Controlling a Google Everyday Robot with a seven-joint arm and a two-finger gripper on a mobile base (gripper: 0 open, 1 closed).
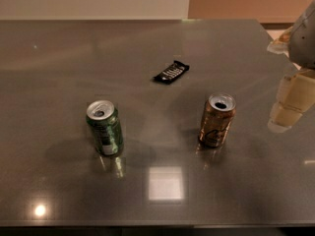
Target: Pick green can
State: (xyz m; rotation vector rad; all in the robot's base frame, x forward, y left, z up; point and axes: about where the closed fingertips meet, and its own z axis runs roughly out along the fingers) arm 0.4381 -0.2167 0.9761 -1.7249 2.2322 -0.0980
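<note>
Green can (105,128) stands upright; gripper (289,107) partly cropped at right edge.

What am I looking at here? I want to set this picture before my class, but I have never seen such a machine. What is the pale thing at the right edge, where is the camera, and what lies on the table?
This is one picture from a robot with a single arm, told to pick up the green can. Its one camera looks down at a slant on a grey table; where the camera is fixed cannot be told. The pale, jointed thing at the right edge is the robot's gripper, which serves as its hand. It hangs over the table to the right of everything and touches none of the things. Two opened drink cans stand upright and well apart: the green can on the left, a brown-gold can on the right. Behind them lies a small black snack packet.
</note>
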